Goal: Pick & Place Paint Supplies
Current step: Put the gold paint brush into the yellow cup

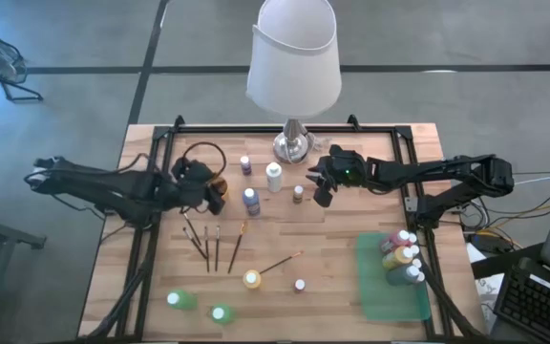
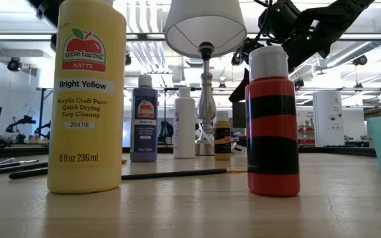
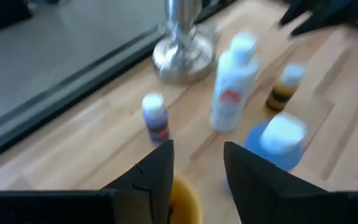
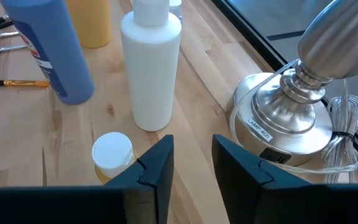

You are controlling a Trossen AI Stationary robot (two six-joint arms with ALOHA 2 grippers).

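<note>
Paint bottles stand on the wooden table [image 1: 160, 277] around the lamp [image 1: 294, 143]: a blue one [image 1: 251, 201], a white one [image 1: 274, 177], a small purple one [image 1: 245, 164] and a small yellow one [image 1: 298, 193]. My left gripper [image 3: 199, 149] is open left of the blue bottle. An orange-yellow cup [image 3: 184, 200] shows just below its fingers; whether they touch it I cannot tell. My right gripper [image 4: 192, 146] is open, with the small yellow bottle's white cap [image 4: 112, 151] just beside one finger and nothing between the fingers. Several brushes [image 1: 208, 244] lie flat nearer the front.
A green tray [image 1: 390, 287] at the front right holds several bottles [image 1: 401, 253]. A yellow bottle [image 1: 251, 279], a small red one [image 1: 300, 285] and two green ones [image 1: 177, 300] stand near the front edge. The black loop [image 1: 203, 153] at the back left is my left arm's cable.
</note>
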